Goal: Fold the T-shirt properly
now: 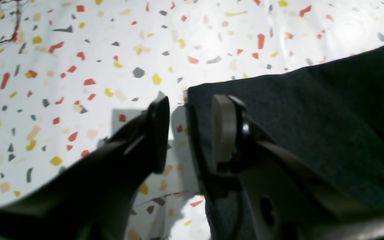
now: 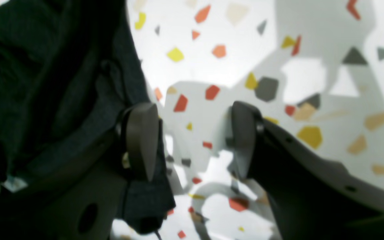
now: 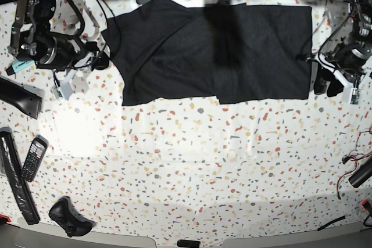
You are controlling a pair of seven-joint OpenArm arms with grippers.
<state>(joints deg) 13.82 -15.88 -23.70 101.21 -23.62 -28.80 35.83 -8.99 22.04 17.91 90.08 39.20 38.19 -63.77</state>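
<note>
On the speckled table (image 3: 192, 161), the T-shirt (image 3: 232, 50) is lying flat.
Left gripper (image 1: 188, 133) at 3 o'clock and right gripper (image 2: 192, 143) at 9 o'clock are both partly open, pinching nothing.

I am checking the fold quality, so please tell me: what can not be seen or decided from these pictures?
- T-shirt, base view: only a plain black side shows; the underside is hidden by the cloth itself.
- Its far edge, base view: a dark shadow covers it, so the collar cannot be made out.
- Left hand, left wrist view: one finger overlaps the cloth edge; contact unclear.
- Right hand, right wrist view: blurred cloth, folds unreadable.
</note>
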